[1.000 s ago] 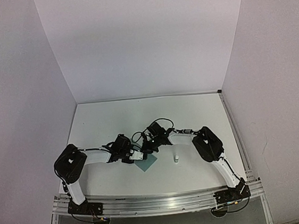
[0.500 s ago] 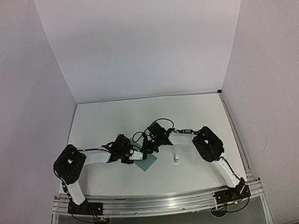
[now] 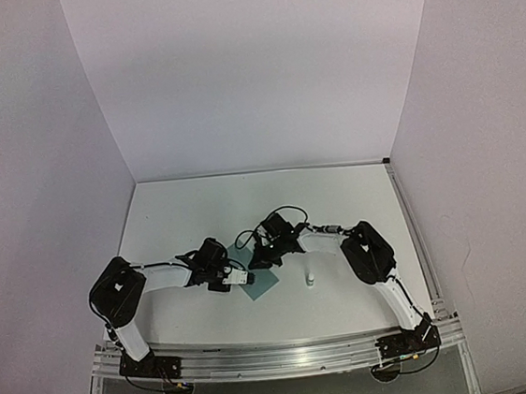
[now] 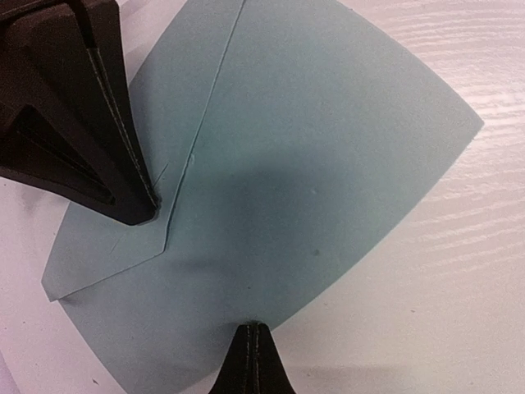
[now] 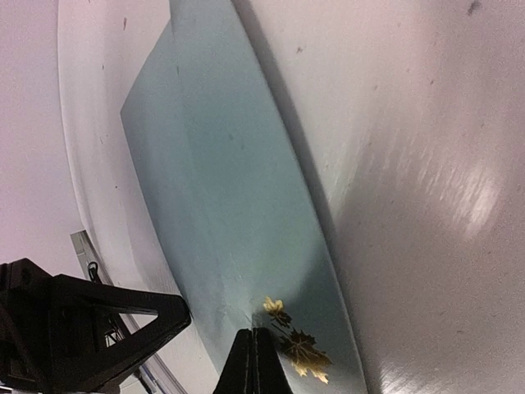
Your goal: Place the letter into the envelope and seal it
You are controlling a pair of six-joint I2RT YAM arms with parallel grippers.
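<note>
Reaching inward from both sides, the two arms meet over the envelope (image 3: 261, 286) in the top view. The left arm (image 3: 118, 292) bends at a raised elbow, and its forearm runs right, low over the counter (image 3: 338, 198), bringing the left fingers (image 3: 249, 278) to the envelope's left side. The right arm (image 3: 368, 254) mirrors it, elbow out to the right and forearm running left, with the right fingers (image 3: 261, 261) pointing down at the envelope's flap. A small white bottle (image 3: 309, 279) stands near the envelope's right side, apart from it.

From the left wrist, the envelope (image 4: 328, 164) lies flat on the counter with its flap (image 4: 107, 250) folded over its body. The left fingers (image 4: 253, 361) are pressed together with nothing between them, their tip at the envelope's near edge; whether it touches the paper I cannot tell. The right fingers (image 4: 141, 201) slant down from the upper left, likewise closed on nothing, their tip on the flap beside its point.

From the right wrist, the envelope (image 5: 238, 205) stretches away at a low angle. The right fingers (image 5: 253, 361) sit tight together, their tip just beside gold leaves (image 5: 297, 345) on the paper.
</note>
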